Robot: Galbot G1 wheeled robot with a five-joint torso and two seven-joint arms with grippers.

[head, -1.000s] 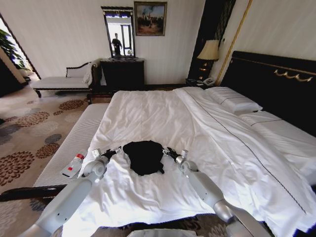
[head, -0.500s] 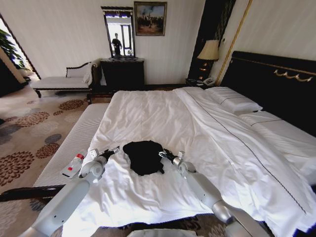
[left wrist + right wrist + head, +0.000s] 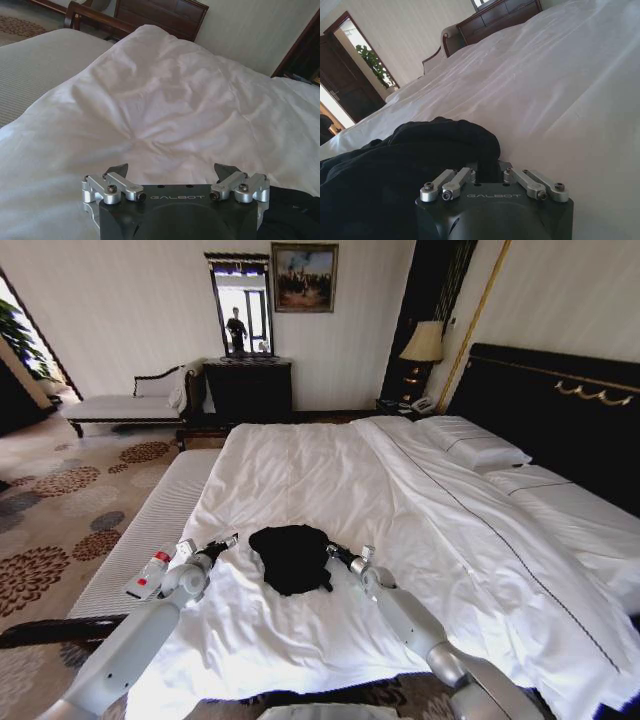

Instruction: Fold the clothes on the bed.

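Clothes: the black T-shirt (image 3: pixel 291 557) lies bunched in a small dark heap on the white duvet, near the foot end of the bed (image 3: pixel 300 470), between my two arms.
Left gripper: my left gripper (image 3: pixel 228 540) hovers low over the duvet just beside the shirt on my left, apart from the cloth; in the left wrist view its fingers (image 3: pixel 118 170) stand spread wide with nothing between them, and a dark edge of the shirt shows at the corner.
Right gripper: my right gripper (image 3: pixel 333 551) sits at the shirt's right edge, and in the right wrist view its fingers (image 3: pixel 490 167) are still closing, not yet pinching a fold of the black fabric (image 3: pixel 395 170).
Bench: a bottle (image 3: pixel 150 574) with a red cap lies on the ribbed bench (image 3: pixel 140 540) alongside the bed on my left.
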